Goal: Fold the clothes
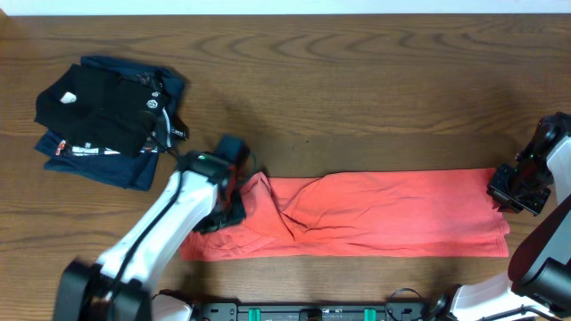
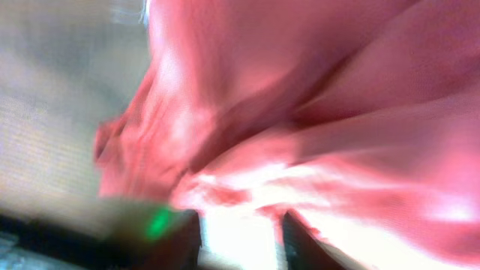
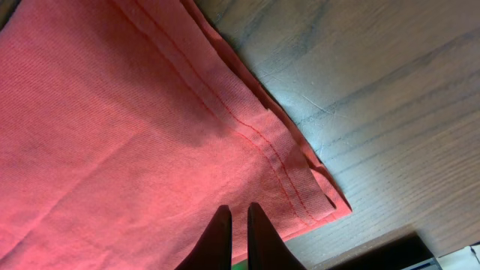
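My T-shirt (image 1: 384, 214) lies as a long coral strip across the surface (image 1: 357, 80), running from 9 o'clock to 3 o'clock, lower than centre. My left jaws sit at its rumpled 9 o'clock end, apart, with cloth bunched close against them; whether they pinch it I cannot tell. My right jaws are closed over the stitched hem corner at 3 o'clock. Dark folded garments (image 1: 107, 116) rest at 10 o'clock
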You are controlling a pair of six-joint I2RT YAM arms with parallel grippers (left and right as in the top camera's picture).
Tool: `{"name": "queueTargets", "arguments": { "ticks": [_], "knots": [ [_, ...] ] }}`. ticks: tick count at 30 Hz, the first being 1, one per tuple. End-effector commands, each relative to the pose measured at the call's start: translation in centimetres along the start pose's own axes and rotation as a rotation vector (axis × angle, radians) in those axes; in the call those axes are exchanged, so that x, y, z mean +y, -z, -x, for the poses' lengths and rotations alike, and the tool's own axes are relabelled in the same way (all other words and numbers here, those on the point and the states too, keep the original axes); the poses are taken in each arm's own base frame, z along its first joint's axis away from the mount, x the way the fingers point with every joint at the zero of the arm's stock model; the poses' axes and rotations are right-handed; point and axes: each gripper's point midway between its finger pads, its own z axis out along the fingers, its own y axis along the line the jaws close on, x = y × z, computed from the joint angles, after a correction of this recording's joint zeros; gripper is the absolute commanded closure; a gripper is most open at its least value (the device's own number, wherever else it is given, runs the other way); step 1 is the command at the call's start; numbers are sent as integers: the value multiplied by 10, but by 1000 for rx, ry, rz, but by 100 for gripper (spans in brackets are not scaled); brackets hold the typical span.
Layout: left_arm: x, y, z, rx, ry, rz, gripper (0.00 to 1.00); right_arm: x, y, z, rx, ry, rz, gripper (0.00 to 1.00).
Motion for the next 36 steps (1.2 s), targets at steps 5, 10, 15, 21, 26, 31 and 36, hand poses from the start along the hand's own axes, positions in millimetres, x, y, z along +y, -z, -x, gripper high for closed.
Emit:
{"name": "queueTargets", "arguments": {
  "ticks": [5, 10, 15, 21, 26, 31, 36],
  "knots": [
    [-20, 17, 27, -142, -20, -103, 49, 1, 3, 0, -12, 1, 3, 92],
    [-26, -12, 33, -115, -14, -82, 49, 1, 3, -1, -10, 1, 3, 92],
    [-17, -42, 21, 6, -11, 10, 61, 0, 3, -2, -6, 2, 2, 91],
    [9, -55, -3, 154, 55, 134, 94, 0, 3, -2, -6, 2, 2, 91],
    [30, -51, 0, 141, 113, 207, 94, 1, 3, -2, -6, 2, 3, 91],
    [35, -45, 1, 156, 139, 213, 83, 1, 3, -2, -5, 2, 5, 91],
    [31, -11, 11, 126, 143, 190, 83, 1, 3, -2, -6, 2, 5, 91]
  ]
}}
